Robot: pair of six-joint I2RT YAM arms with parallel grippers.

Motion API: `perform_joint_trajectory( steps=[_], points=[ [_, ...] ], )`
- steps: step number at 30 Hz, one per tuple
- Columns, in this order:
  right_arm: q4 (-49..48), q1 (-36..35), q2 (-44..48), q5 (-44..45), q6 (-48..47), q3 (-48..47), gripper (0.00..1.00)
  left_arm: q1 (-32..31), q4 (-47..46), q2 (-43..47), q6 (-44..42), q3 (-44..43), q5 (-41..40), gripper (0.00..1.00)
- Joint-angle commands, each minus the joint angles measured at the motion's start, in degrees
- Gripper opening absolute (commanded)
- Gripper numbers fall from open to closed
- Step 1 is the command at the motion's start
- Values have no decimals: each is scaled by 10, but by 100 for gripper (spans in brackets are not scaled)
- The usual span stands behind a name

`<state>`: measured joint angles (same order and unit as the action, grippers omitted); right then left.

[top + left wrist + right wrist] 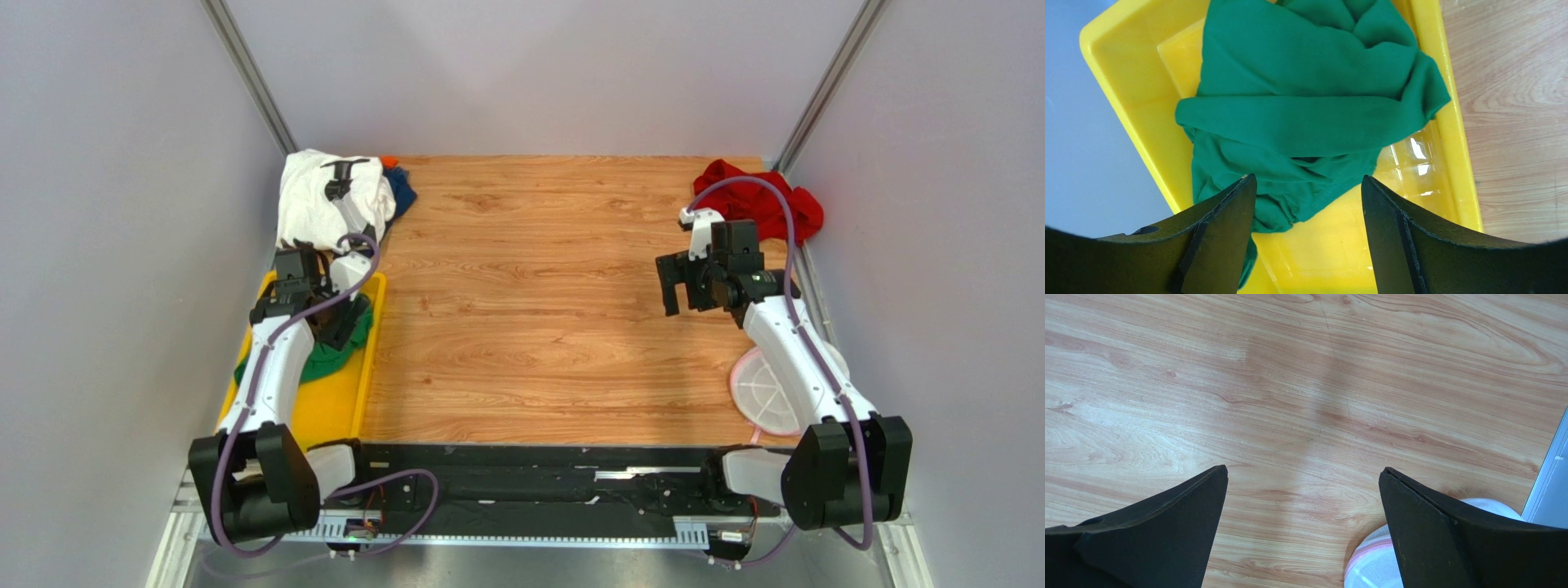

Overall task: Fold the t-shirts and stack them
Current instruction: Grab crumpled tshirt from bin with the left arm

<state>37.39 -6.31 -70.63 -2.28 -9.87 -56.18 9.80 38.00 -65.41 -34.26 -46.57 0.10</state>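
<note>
We feared our left hand point(1308, 179), jaws apart over the green t-shirt point(1309, 92), could pinch several layers and drag the yellow tray point(1125, 79); our right hand point(1303, 469) hung open.

green t-shirt point(1309, 104): plain, crumpled, unfolded, lying in the yellow tray point(1131, 92), near left.
white t-shirt point(313, 202): black print, bunched heap, far-left corner.
dark blue t-shirt point(401, 192): crumpled, touching the white heap's right side.
red t-shirt point(751, 202): crumpled, far-right corner.
</note>
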Motion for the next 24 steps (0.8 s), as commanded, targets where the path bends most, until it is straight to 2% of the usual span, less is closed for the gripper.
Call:
perform_joint_trajectory(
  steps=[1, 7, 13, 16, 17, 19, 20, 24],
  points=[
    [1, -4, 0, -11, -15, -18, 100, 14, -12, -12, -34, -27, 46, 72],
    [5, -7, -6, -13, -15, -20, 100, 17, -31, -60, -39, -36, 74, 68],
    [8, -7, -6, -20, -14, -21, 100, 23, -52, -121, -39, -52, 92, 57],
    [9, -8, -7, -18, -17, -20, 100, 24, -62, -140, -39, -59, 91, 44],
    [8, -8, -7, -18, -18, -20, 100, 25, -62, -148, -40, -64, 90, 30],
    [8, -7, -8, -15, -21, -18, 100, 25, -59, -154, -39, -68, 88, 14],
    [8, -8, -9, -15, -21, -18, 100, 24, -61, -152, -38, -67, 87, 0],
    [9, -8, -14, -15, -22, -19, 100, 24, -54, -98, -20, -76, 119, 0]
  ],
)
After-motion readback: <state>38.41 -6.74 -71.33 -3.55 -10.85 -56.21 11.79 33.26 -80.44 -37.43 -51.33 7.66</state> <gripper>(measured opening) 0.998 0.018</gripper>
